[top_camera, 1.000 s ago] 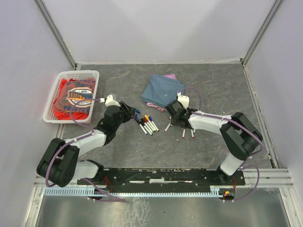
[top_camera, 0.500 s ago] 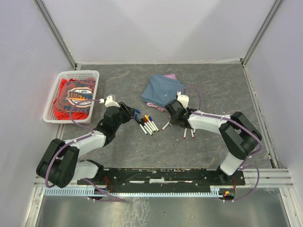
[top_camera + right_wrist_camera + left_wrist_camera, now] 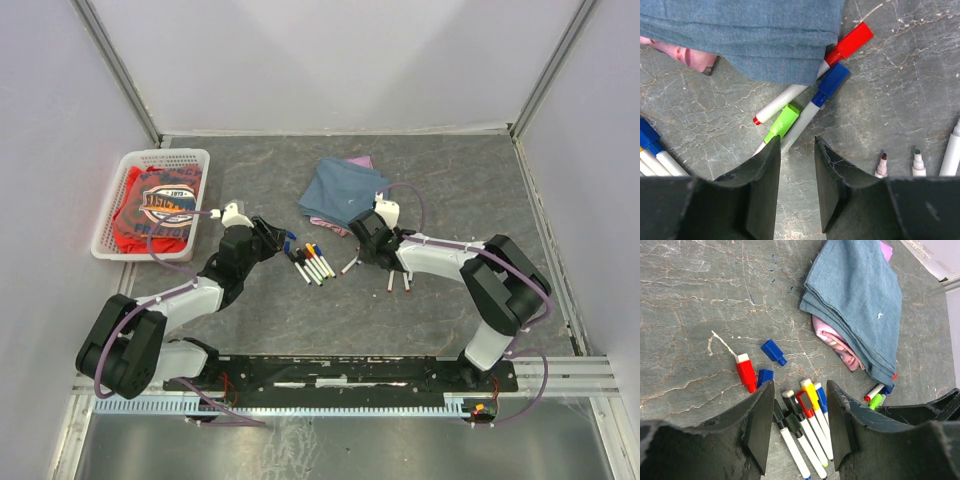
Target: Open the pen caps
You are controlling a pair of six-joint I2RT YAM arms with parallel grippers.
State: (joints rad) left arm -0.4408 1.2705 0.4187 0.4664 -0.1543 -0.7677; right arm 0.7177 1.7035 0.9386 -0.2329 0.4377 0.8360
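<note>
Grey table, uncapping partway done.
Loose caps lie off; capped pens remain; left gripper, right gripper spread, empty.

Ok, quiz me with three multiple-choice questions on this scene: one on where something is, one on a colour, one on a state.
1. Where is the red printed shirt? A) in the white plastic mesh basket B) on the bare tabletop C) draped over an arm
2. What colour is the fabric under the folded blue cloth? A) green B) pink C) black
3. How is the right hand? A) shut on a pen B) shut on a cap C) open, empty
Answers: 1 A, the shirt fills the basket; 2 B, pink peeks out beneath the cloth's edge; 3 C, its fingers stand apart beside some pens, nothing between them.
</note>
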